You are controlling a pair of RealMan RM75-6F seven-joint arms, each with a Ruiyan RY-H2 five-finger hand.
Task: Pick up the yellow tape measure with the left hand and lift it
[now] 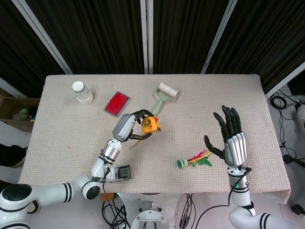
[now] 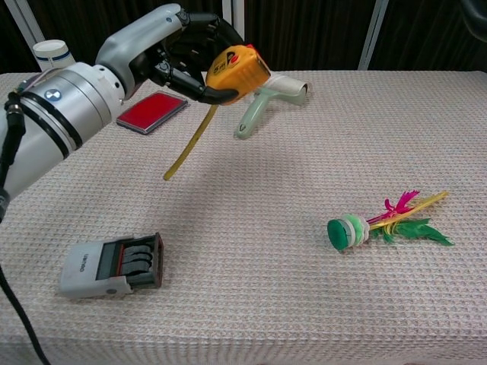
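My left hand (image 1: 128,125) (image 2: 179,47) grips the yellow tape measure (image 1: 150,125) (image 2: 236,67) and holds it up in the air above the middle of the table. A length of yellow tape (image 2: 189,144) hangs down from the case, its end clear of the cloth. In the head view my right hand (image 1: 230,138) is raised over the right side of the table, fingers spread, holding nothing. The chest view shows only a bit of the right hand.
A lint roller (image 1: 162,97) (image 2: 268,97) lies behind the lifted tape measure, a red flat case (image 1: 117,103) (image 2: 151,112) to its left, stacked paper cups (image 1: 81,91) (image 2: 52,52) at the far left. A grey stapler-like device (image 1: 119,172) (image 2: 114,265) sits near the front edge. A feathered shuttlecock (image 1: 195,160) (image 2: 382,220) lies at the right.
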